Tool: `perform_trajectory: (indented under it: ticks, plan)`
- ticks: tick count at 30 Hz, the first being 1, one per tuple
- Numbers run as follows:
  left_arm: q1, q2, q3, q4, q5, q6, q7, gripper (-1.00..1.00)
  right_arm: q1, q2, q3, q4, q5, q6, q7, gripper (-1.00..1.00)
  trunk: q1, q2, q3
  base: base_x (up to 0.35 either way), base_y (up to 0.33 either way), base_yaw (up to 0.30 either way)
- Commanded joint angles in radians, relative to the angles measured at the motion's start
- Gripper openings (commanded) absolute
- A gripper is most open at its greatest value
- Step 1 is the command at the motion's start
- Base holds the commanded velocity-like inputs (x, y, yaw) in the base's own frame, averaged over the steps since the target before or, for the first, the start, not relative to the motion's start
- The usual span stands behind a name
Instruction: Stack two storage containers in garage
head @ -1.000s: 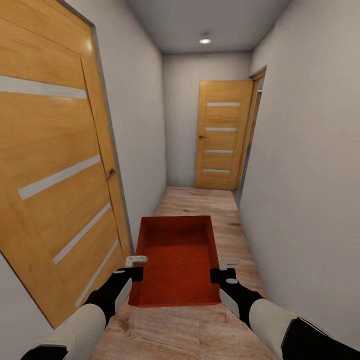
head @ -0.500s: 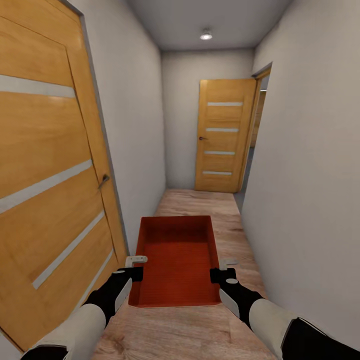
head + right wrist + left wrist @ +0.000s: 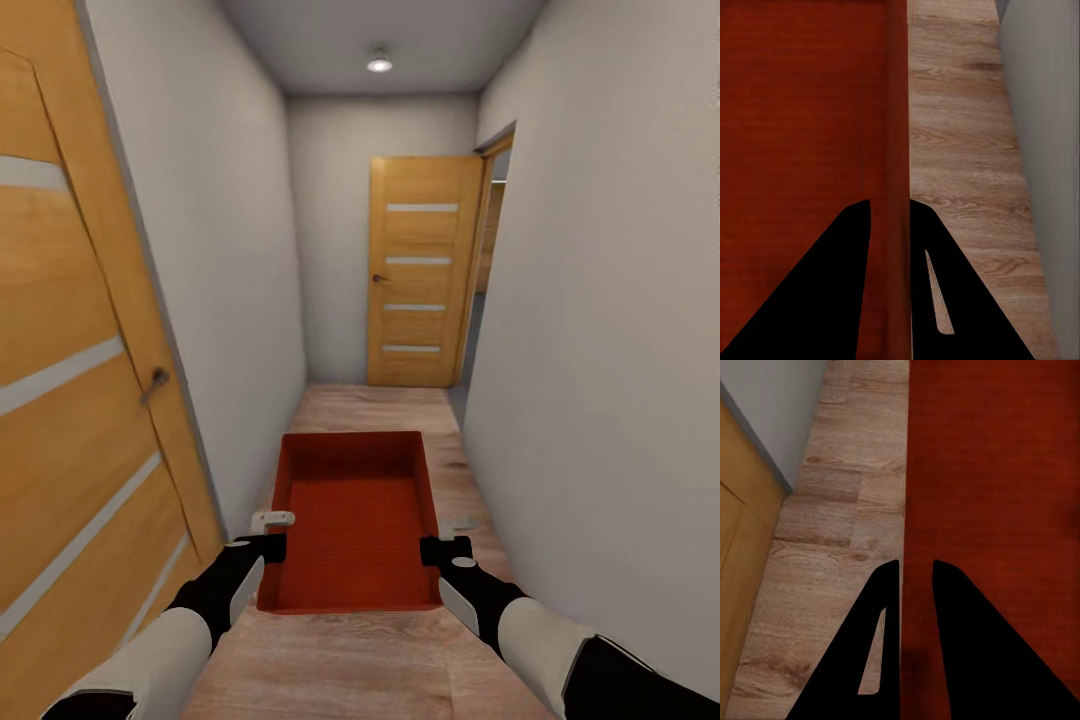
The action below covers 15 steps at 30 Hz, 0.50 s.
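One orange-red storage container hangs level in front of me above the light wood planks of a narrow hallway. My left gripper is shut on its left wall and my right gripper on its right wall. In the left wrist view the black fingers straddle the thin ribbed wall of the container. The right wrist view shows the same grip, the right gripper pinching the rim of the container. The bin is empty. The garage and the living room are out of view.
A wooden door stands close on my left. Another wooden door stands open across the end of the hallway, swung out from the doorway beside it in the right wall. Plain white walls run close on both sides of the plank flooring.
The whole view has advanced down the hallway and turned slightly: the left door has slid out to the left and the far door looks nearer. Container and grippers keep their hold.
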Motion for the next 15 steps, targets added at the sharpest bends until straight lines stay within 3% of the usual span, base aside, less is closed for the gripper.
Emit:
perform_trajectory:
  ticks: [1,15]
  plan:
    - [-0.001,0.001,0.001,-0.002,0.003,0.007,0.01,-1.0,-0.001,-0.032,0.002,0.059,-0.004,-0.007,-0.016,-1.0,0.001,-0.002,-0.002,0.322,0.0,-0.189]
    - [-0.001,0.001,0.001,-0.002,0.003,0.007,0.01,-1.0,-0.001,-0.032,0.002,0.059,-0.004,-0.007,-0.016,-1.0,0.001,-0.002,-0.002,0.322,0.0,-0.026]
